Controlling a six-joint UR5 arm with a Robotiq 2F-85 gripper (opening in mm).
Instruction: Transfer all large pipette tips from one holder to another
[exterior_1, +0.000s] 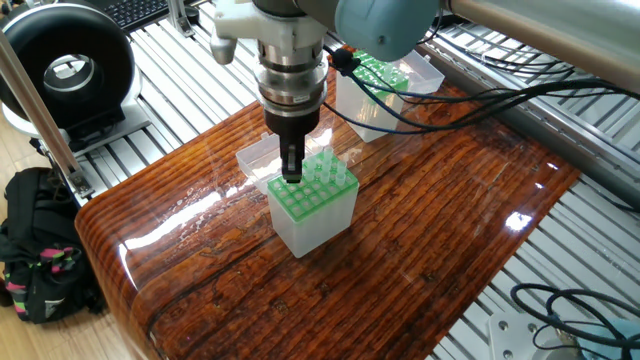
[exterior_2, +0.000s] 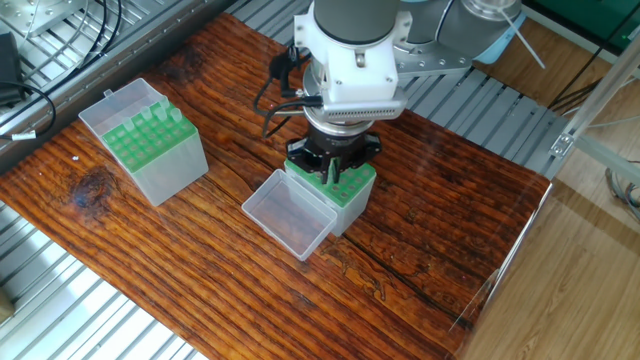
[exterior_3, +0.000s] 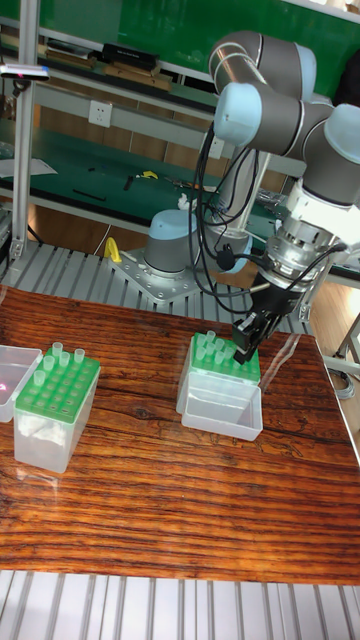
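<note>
Two translucent plastic holder boxes with green perforated racks stand on the glossy wooden table (exterior_2: 420, 200). The nearer holder box (exterior_1: 312, 205), at the centre of one fixed view, has its clear hinged lid (exterior_2: 288, 212) lying open beside it. The farther holder box (exterior_2: 146, 140) sits at the upper left of the other fixed view. Both carry slim whitish translucent pipette tips (exterior_3: 208, 345) upright in their racks; an exact count cannot be made. The black two-finger gripper (exterior_1: 292, 170) points straight down over the nearer rack's edge, its fingertips among the tips; whether it pinches one cannot be told.
</note>
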